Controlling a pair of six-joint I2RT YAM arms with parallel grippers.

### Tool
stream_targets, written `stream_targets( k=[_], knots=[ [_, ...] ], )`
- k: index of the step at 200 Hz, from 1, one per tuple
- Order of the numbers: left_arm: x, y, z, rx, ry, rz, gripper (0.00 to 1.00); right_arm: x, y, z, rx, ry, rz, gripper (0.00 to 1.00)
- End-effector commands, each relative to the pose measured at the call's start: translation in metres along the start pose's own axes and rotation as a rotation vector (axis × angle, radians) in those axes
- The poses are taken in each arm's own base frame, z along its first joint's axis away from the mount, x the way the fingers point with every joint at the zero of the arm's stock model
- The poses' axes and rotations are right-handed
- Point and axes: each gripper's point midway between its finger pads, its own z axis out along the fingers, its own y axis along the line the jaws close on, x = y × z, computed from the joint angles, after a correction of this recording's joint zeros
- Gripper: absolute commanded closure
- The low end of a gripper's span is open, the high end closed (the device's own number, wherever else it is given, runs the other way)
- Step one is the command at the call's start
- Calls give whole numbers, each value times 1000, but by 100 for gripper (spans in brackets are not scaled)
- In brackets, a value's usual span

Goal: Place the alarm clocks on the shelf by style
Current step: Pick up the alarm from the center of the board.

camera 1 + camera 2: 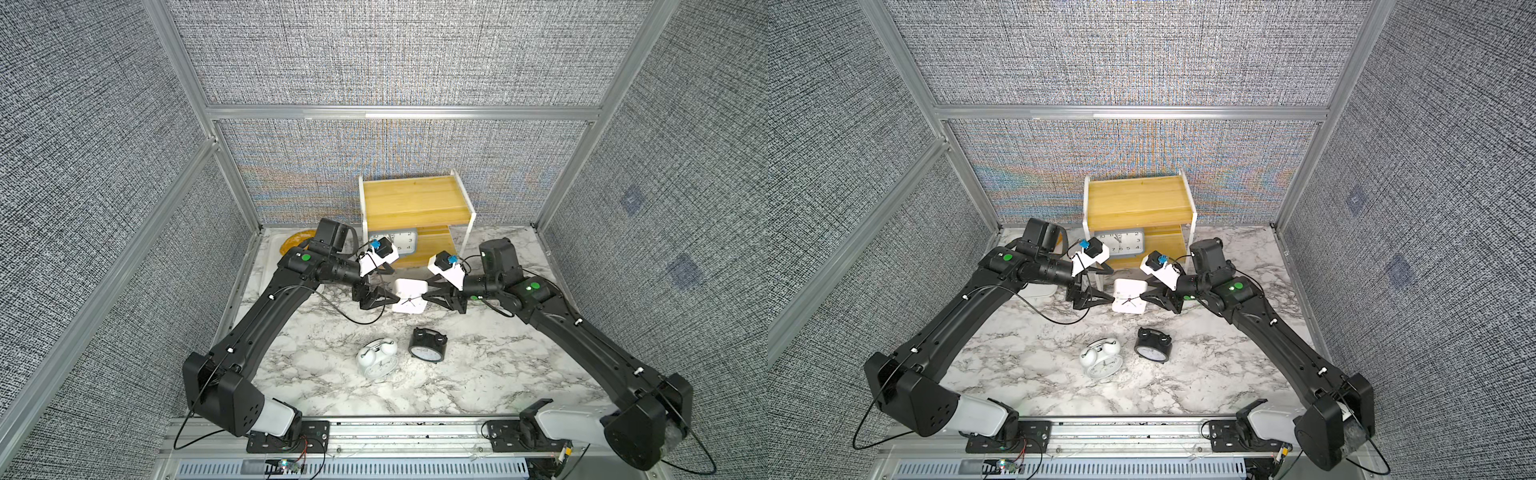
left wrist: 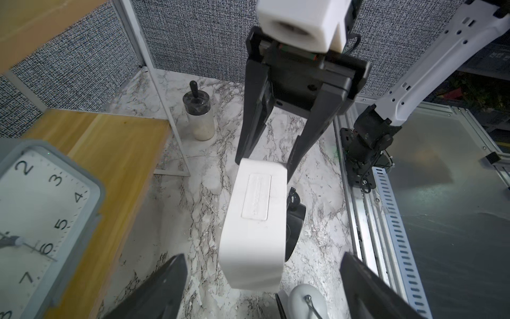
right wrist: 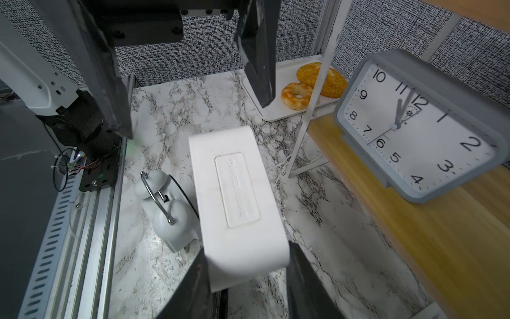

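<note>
The right tool (image 1: 424, 296) grasps the small white square clock (image 1: 410, 296), and the left tool (image 1: 397, 299) is released, straddling its other end; ideally the left tool closes on the clock first, then the right tool lets go and the clock travels level onto the shelf (image 1: 415, 199) beside the grey-blue clock (image 1: 405, 242).

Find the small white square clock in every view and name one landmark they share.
Top view: white square clock at centre, in front of the shelf.
Top view: centre again.
Left wrist: lower middle of the picture.
Right wrist: centre of the picture.
Shared landmark: grey-blue clock on the shelf's lower board, visible in all four.
</note>
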Motion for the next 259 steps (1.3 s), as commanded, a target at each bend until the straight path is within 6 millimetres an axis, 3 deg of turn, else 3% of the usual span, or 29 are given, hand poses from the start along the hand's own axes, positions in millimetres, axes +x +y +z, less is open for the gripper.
stream_targets(
  k=[1,25,60,87,132,149,162,171,217,237,259],
  knots=[
    [4,0,2,7,29,45,8,-4,5,1,-25,0,-22,74],
    [4,8,7,-13,39,36,11,-3,5,3,-22,11,-24,74],
    [7,2,17,15,58,46,13,-4,5,2,-15,9,-26,74],
    [11,4,22,20,77,34,22,-5,4,2,-10,9,-27,74],
    [12,7,22,5,87,34,28,-3,3,3,-4,19,-24,74],
    [11,8,22,4,88,31,38,-3,3,3,0,19,-25,74],
    [11,10,23,3,91,22,56,-3,2,3,4,20,-24,74],
    [12,11,24,3,93,12,62,-4,2,2,6,19,-24,74],
    [14,13,25,0,104,-4,66,-4,0,1,23,18,-26,74],
    [11,12,23,0,92,5,77,-2,-3,2,43,24,-18,74],
    [4,14,21,-25,65,4,83,-2,-12,1,95,25,1,61]
  ],
)
